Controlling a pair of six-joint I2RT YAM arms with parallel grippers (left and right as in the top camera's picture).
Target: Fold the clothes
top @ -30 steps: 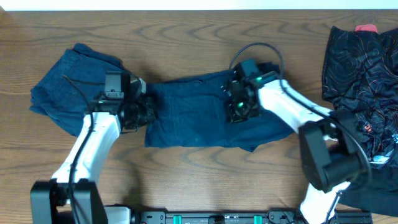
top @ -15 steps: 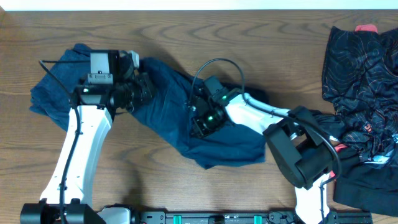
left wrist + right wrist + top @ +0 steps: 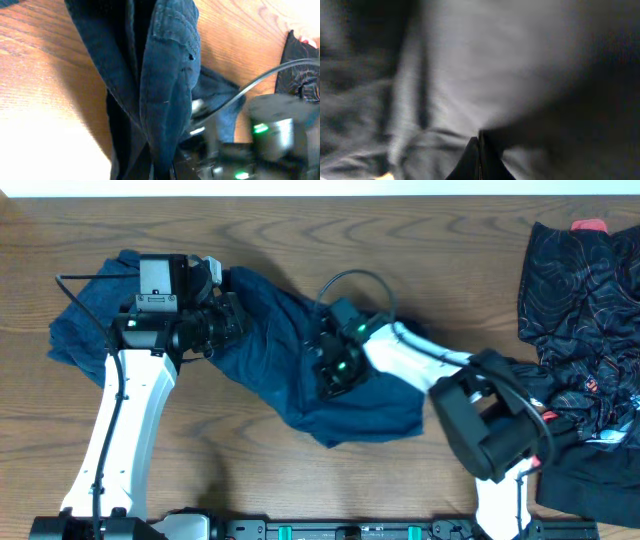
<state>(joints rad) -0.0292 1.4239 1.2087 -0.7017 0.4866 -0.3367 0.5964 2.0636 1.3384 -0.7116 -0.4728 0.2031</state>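
A dark blue denim garment (image 3: pixel 270 370) lies stretched across the wooden table, beside a separate folded one at the far left (image 3: pixel 90 315). My left gripper (image 3: pixel 232 320) is shut on an edge of the garment and holds it lifted; the left wrist view shows the cloth (image 3: pixel 165 85) hanging as a vertical fold from the jaws. My right gripper (image 3: pixel 332 370) is shut on the same garment near its middle; the right wrist view shows its closed fingertips (image 3: pixel 479 145) pressed into blurred cloth.
A pile of black patterned clothes (image 3: pixel 585 300) with a small red piece (image 3: pixel 590 225) lies at the right edge of the table (image 3: pixel 330 230). Bare wood shows along the back and front left. The right arm's cable loops above the garment.
The right gripper moved left with the garment, the left one up and toward the back. The cloth went from lying flat to a diagonal, bunched fold. Little changed in the last half second.
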